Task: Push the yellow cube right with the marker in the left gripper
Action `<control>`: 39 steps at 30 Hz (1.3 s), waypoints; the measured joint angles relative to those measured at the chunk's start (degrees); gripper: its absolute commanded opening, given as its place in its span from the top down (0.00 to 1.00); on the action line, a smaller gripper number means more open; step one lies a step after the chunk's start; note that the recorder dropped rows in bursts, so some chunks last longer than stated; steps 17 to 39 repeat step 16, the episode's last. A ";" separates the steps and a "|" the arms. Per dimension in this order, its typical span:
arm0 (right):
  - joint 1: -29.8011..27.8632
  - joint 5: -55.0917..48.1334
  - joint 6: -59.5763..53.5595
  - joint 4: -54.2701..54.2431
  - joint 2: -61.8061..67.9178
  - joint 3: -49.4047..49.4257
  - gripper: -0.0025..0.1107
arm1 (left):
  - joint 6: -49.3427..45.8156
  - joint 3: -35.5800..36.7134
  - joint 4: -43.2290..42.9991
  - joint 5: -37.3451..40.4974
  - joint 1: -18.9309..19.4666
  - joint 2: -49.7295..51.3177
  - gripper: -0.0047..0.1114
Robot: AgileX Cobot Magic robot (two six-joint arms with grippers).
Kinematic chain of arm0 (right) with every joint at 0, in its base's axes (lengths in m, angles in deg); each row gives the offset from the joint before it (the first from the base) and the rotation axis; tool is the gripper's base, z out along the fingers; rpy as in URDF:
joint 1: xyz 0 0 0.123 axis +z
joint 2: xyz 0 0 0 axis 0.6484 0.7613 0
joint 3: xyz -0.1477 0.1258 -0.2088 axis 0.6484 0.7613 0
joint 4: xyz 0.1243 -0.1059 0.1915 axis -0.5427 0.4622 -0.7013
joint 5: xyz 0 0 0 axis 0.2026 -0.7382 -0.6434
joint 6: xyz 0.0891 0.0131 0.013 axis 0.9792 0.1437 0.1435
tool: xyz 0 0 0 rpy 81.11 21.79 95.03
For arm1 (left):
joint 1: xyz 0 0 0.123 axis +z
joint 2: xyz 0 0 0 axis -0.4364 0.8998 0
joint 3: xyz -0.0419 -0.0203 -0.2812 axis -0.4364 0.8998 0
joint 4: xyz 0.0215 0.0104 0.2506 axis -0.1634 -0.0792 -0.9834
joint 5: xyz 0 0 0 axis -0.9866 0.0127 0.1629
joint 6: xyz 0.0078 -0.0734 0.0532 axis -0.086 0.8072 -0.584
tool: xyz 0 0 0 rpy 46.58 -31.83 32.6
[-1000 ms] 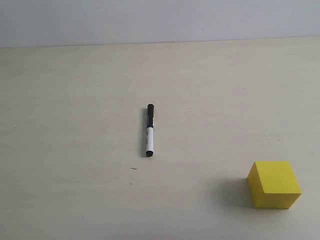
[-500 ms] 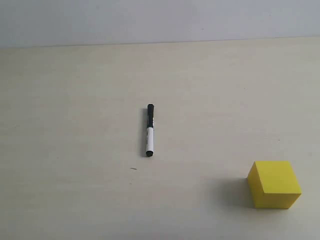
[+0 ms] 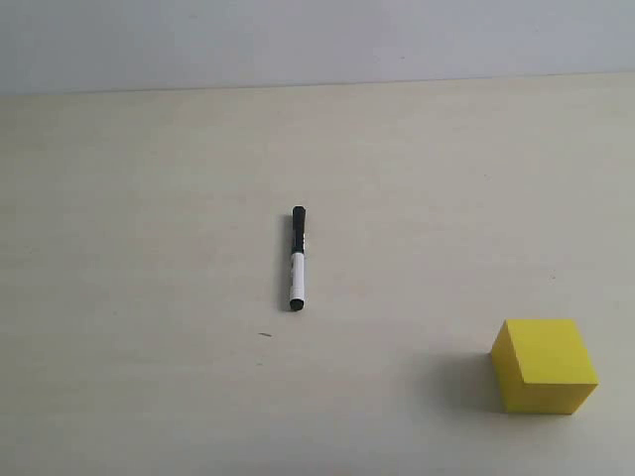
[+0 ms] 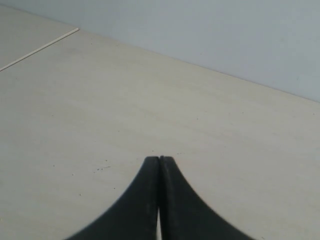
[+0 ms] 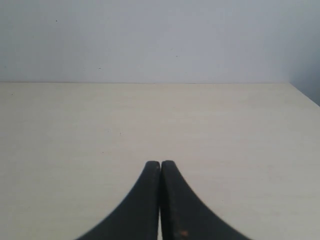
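The marker (image 3: 297,259) lies on the table (image 3: 149,198) near the middle of the exterior view, black cap pointing away, white barrel nearer. The yellow cube (image 3: 545,365) stands at the near right, well apart from the marker. Neither arm shows in the exterior view. In the left wrist view my left gripper (image 4: 159,159) is shut with nothing between its fingers, over bare table. In the right wrist view my right gripper (image 5: 160,163) is likewise shut and empty. Neither wrist view shows the marker or the cube.
The pale tabletop runs back to a grey wall (image 3: 317,40). The right wrist view shows the table's side edge (image 5: 305,95) at the far right. A thin seam line (image 4: 40,48) crosses the surface in the left wrist view.
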 measured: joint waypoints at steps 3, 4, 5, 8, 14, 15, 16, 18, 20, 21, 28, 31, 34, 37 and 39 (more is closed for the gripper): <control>0.00 0.00 0.00 0.00 0.00 0.00 0.98 | 0.00 0.00 0.00 0.00 0.00 0.00 0.96; 0.00 0.00 0.00 0.00 0.00 0.00 0.98 | 0.00 0.00 0.00 0.00 0.00 0.00 0.96; 0.00 0.00 0.00 0.00 0.00 0.00 0.98 | 0.00 0.00 0.00 0.00 0.00 0.00 0.96; 0.00 0.00 0.00 0.00 0.00 0.00 0.98 | 0.00 0.00 0.00 0.00 0.00 0.00 0.96; 0.00 0.00 0.00 0.00 0.00 0.00 0.98 | 0.00 0.00 0.00 0.00 0.00 0.00 0.96; 0.00 0.00 0.00 0.00 0.00 0.00 0.98 | 0.00 0.00 0.00 0.00 0.00 0.00 0.96; 0.00 0.00 0.00 0.00 0.00 0.00 0.98 | 0.00 0.00 0.00 0.00 0.00 0.00 0.96; 0.00 0.00 0.00 0.00 0.00 0.00 0.98 | 0.00 0.00 0.00 0.00 0.00 0.00 0.96; 0.00 0.00 0.00 0.00 0.00 0.00 0.98 | 0.00 0.00 0.00 0.00 0.00 0.00 0.96; 0.00 0.00 0.00 0.00 0.00 0.00 0.98 | 0.00 0.00 0.00 0.00 0.00 0.00 0.96; 0.00 0.00 0.00 0.00 0.00 0.00 0.98 | 0.00 0.00 0.00 0.00 0.00 0.00 0.96; 0.00 0.00 0.00 0.00 0.00 0.00 0.98 | 0.00 0.00 0.00 0.00 0.00 0.00 0.96; 0.00 0.00 0.00 0.00 0.00 0.00 0.98 | 0.00 0.00 0.00 0.00 0.00 0.00 0.96; 0.00 0.00 0.00 0.00 0.00 0.00 0.98 | 0.00 0.00 0.00 0.00 0.00 0.00 0.96; 0.00 0.00 0.00 0.00 0.00 0.00 0.98 | 0.00 0.00 0.00 0.00 0.00 0.00 0.96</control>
